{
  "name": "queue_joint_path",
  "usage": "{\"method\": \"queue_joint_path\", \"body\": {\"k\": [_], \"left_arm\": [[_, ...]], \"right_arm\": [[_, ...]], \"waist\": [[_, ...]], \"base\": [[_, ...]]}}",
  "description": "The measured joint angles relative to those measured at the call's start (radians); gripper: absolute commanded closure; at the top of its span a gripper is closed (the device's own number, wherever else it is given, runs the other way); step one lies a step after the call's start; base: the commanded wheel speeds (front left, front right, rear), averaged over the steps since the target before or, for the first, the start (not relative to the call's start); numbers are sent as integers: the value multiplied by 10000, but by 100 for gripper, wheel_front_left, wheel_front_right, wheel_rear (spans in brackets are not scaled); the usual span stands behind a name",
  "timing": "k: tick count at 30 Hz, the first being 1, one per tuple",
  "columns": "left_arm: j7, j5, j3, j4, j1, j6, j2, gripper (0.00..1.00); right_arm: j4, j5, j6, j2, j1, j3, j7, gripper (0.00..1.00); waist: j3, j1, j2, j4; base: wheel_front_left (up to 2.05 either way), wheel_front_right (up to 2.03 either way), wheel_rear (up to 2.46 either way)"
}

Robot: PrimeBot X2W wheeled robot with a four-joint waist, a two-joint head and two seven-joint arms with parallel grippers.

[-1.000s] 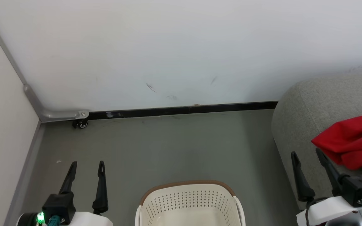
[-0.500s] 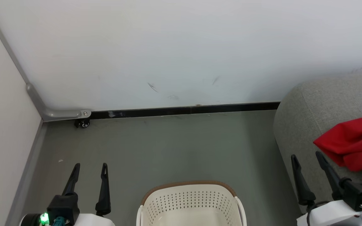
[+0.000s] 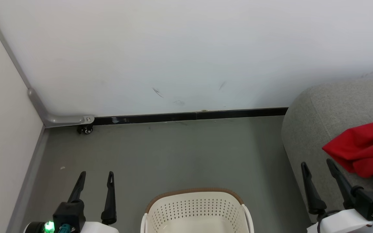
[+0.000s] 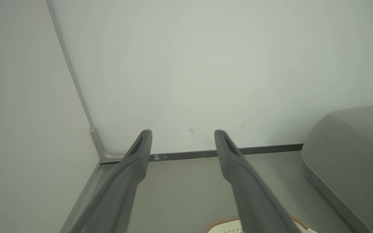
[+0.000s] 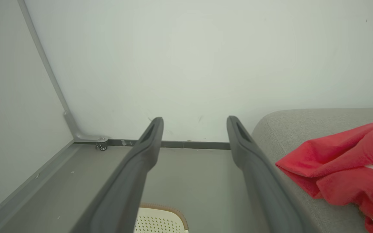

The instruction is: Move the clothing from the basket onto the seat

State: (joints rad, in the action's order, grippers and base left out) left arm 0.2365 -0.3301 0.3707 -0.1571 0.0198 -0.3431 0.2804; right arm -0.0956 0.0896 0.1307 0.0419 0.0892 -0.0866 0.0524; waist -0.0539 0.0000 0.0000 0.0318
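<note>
Grey floor [image 3: 173, 155] is meeting a white wall [image 3: 186, 48]. At the frame's right edge, crumpled red, white-striped clothing [image 3: 364, 150] is lying on the seat [image 3: 316, 116], stretching sideways, corner pointing left. The left gripper [image 3: 96, 176] and right gripper [image 3: 316, 163] are hovering spread and empty, flanking the basket [image 3: 196, 210].

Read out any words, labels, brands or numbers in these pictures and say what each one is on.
None: no readable text anywhere in view.
The bright red fabric clothing carries only white stripes, no letters.
The cream-white perforated plastic basket shows no label.
The dark marks on the white wall are scuffs, not writing.
</note>
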Motion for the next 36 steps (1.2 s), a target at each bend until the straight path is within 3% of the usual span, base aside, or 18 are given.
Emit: {"method": "queue_joint_path", "body": {"k": [16,17,27,36], "left_arm": [[-31,58,58,-65,2,0,33,0],[-31,94,67,-88,-2,0,29,100],[-163,-366,142,-387,-356,94,-328,100],[-328,-1732,-238,-215,-361,368,-500,100]], "right_arm": [[119,84,0,-4,137,-23,-88,0],[104,82,2,-8,141,-19,-86,100],[-700,458,2,-111,287,-142,-121,100],[-1147,1868,2,-113,-241,-616,-594,100]], "waist": [[2,0,0,12],[2,0,1,13],[17,0,0,16],[68,1,0,4]], "base": [[0,0,0],[0,0,0],[0,0,0],[0,0,0]]}}
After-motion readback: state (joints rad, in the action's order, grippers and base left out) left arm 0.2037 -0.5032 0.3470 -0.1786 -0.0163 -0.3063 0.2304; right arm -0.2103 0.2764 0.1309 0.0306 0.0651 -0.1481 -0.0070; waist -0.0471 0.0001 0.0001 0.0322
